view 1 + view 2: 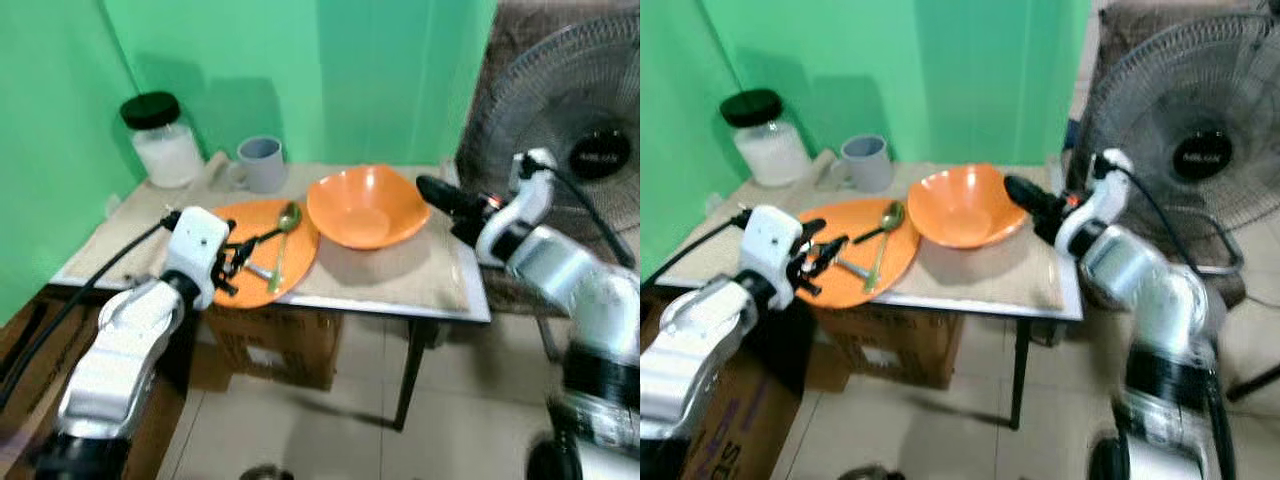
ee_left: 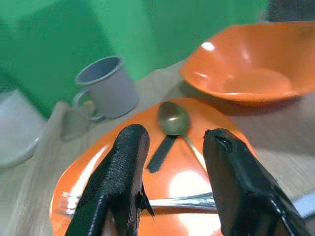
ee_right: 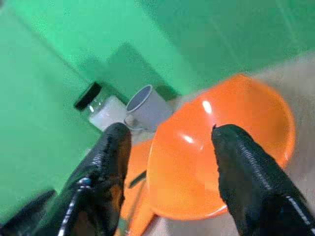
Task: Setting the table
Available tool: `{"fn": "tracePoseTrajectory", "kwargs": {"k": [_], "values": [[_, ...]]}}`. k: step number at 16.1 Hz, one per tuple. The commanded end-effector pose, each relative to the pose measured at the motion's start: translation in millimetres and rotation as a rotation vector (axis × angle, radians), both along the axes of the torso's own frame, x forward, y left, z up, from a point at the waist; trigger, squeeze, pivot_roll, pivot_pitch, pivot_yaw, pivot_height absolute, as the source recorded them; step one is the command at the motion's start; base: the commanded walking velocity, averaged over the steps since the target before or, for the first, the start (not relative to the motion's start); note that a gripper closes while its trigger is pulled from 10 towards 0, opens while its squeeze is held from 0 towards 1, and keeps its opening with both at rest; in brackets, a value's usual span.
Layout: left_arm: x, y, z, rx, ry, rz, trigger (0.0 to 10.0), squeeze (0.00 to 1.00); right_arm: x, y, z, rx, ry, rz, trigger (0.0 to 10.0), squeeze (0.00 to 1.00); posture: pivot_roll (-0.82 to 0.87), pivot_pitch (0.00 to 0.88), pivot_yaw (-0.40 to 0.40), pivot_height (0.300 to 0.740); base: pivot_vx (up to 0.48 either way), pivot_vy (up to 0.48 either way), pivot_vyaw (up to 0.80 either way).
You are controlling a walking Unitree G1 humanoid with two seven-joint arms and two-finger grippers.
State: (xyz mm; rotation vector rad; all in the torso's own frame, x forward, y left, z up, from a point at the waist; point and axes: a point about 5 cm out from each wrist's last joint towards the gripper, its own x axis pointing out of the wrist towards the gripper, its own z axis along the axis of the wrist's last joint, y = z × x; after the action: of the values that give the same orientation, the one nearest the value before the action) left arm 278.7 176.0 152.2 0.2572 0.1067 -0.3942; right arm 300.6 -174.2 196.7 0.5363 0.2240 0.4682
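The left tool (image 2: 170, 184) hovered by the orange plate (image 1: 262, 252), fingers spread apart above a fork (image 2: 187, 201), with a spoon (image 1: 283, 240) lying just beyond. The right tool (image 3: 170, 172) hung beside the orange bowl (image 1: 366, 206), fingers also wide apart. Farther back on the desk (image 1: 420, 290) stood a grey mug (image 1: 261, 163) and a black-lidded jar (image 1: 160, 140).

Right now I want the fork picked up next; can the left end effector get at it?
Probably yes: the left end effector hovers open well above the fork on the orange plate.
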Motion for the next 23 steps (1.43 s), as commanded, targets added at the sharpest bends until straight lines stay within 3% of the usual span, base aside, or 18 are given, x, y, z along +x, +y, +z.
{"fn": "tracePoseTrajectory", "kwargs": {"k": [1,2,3,4,5,7,8,9,11,12,13,16,17,18,23], "values": [[0.1,3.6,4,-0.032,-0.002,0.027,10.0,0.42,-10.8,12.5,11,-0.102,-0.101,0.042,10.0,1.00,0.02,0.000,0.086,0.740,0.000,0.000,0.00],[-2.7,-0.5,4,-0.041,-0.009,0.012,10.0,0.57,-18.7,13.9,10,-0.225,-0.153,0.023,10.0,1.00,0.01,0.000,0.094,0.740,0.000,0.000,0.00],[-4.0,-3.1,2,-0.036,-0.010,0.008,10.0,0.50,-26.0,13.9,8,-0.306,-0.177,-0.003,10.0,1.00,0.00,0.000,0.100,0.740,0.000,0.000,0.00],[-2.9,-6.9,1,-0.023,-0.021,0.009,10.0,0.14,-33.5,13.7,6,-0.376,-0.230,-0.042,10.0,1.00,0.00,0.000,0.102,0.740,0.000,0.000,0.00],[-1.8,-12.1,0,-0.023,-0.027,0.008,10.0,0.00,-44.1,18.3,3,-0.423,-0.255,-0.017,10.0,1.00,-0.01,0.000,0.105,0.740,0.000,0.000,0.00],[-6.2,-17.5,-1,-0.018,-0.020,-0.009,10.0,0.00,-61.5,29.9,-7,-0.375,-0.249,0.111,10.0,1.00,0.02,0.000,0.096,0.740,0.000,0.000,0.00],[-9.6,-14.7,-1,0.004,-0.021,-0.021,10.0,0.00,-62.9,30.3,-12,-0.356,-0.227,0.131,10.0,1.00,0.02,0.000,0.094,0.740,0.000,0.000,0.00],[-11.2,-11.5,0,0.012,-0.024,-0.018,10.0,0.00,-62.9,28.8,-15,-0.350,-0.220,0.126,10.0,1.00,0.03,0.000,0.087,0.740,0.000,0.000,0.00],[-11.3,-2.7,4,0.017,-0.056,0.035,10.0,0.00,-58.6,15.1,-28,-0.415,-0.167,-0.020,10.0,1.00,0.03,0.000,0.092,0.740,0.000,0.000,0.00],[-9.7,-5.4,5,-0.006,-0.064,0.051,10.0,0.00,-60.3,12.5,-31,-0.417,-0.165,-0.075,10.0,0.15,0.03,0.000,0.095,0.740,0.000,0.000,0.00],[-8.3,-9.1,6,-0.017,-0.070,0.056,10.0,0.00,-61.6,12.0,-32,-0.419,-0.161,-0.102,10.0,0.00,0.03,0.000,0.097,0.740,0.000,0.000,0.00],[-7.4,-19.6,8,-0.040,-0.075,0.051,10.0,0.00,-65.3,15.7,-39,-0.438,-0.151,-0.124,10.0,0.00,0.03,0.000,0.106,0.740,0.000,0.000,0.00],[-7.1,-19.3,8,-0.013,-0.092,0.062,10.0,0.00,-67.7,20.2,-44,-0.515,-0.182,-0.063,10.0,0.00,0.02,0.000,0.110,0.740,0.000,0.000,0.80],[-6.8,-18.8,8,-0.012,-0.094,0.067,10.0,0.00,-68.1,21.3,-44,-0.529,-0.192,-0.048,10.0,0.00,0.02,0.000,0.110,0.740,0.000,0.000,0.80],[-10.5,-14.2,8,-0.025,-0.086,0.085,10.0,0.00,-70.2,30.0,-46,-0.457,-0.199,0.034,10.0,0.00,0.03,0.000,0.101,0.740,0.000,-0.220,0.80]]}}
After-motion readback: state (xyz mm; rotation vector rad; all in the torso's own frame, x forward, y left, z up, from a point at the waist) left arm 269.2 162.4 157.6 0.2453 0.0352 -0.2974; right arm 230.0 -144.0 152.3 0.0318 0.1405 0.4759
